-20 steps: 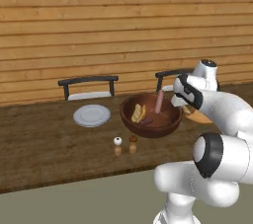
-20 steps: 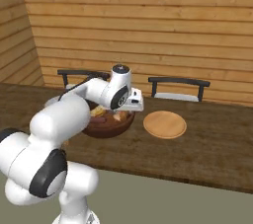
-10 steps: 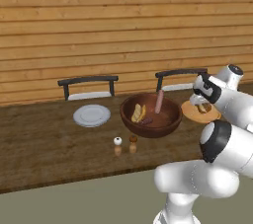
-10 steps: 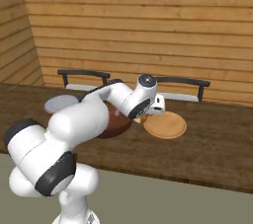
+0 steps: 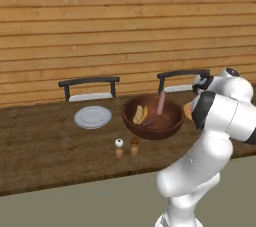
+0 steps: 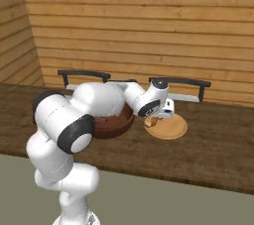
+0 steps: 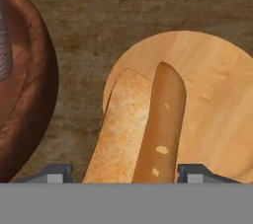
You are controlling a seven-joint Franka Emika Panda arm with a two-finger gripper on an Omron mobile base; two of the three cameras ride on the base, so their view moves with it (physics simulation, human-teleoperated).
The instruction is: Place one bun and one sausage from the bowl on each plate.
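Note:
In the hand view my gripper [image 7: 126, 173] is shut on a yellow-tan split bun [image 7: 143, 124], which hangs just over the left part of a round tan wooden plate [image 7: 217, 94]. From the right base view the gripper [image 6: 161, 115] hovers low over that plate [image 6: 168, 129], to the right of the dark wooden bowl [image 6: 116, 122]. The bowl [image 5: 150, 126] holds a reddish-brown sausage [image 5: 161, 102] leaning on its wall and another bun [image 5: 140, 114]. A pale grey-white plate [image 5: 92, 117] lies bare to the left of the bowl.
Two small shakers [image 5: 119, 147] [image 5: 134, 145] stand in front of the bowl. Dark chair backs [image 5: 90, 83] [image 6: 181, 83] rise behind the wooden table, in front of the plank wall. The bowl's rim [image 7: 47, 80] lies close to the wooden plate.
The arm has swung from above the bowl to the right and now holds the bun over the tan wooden plate. The bowl's contents have stayed put.

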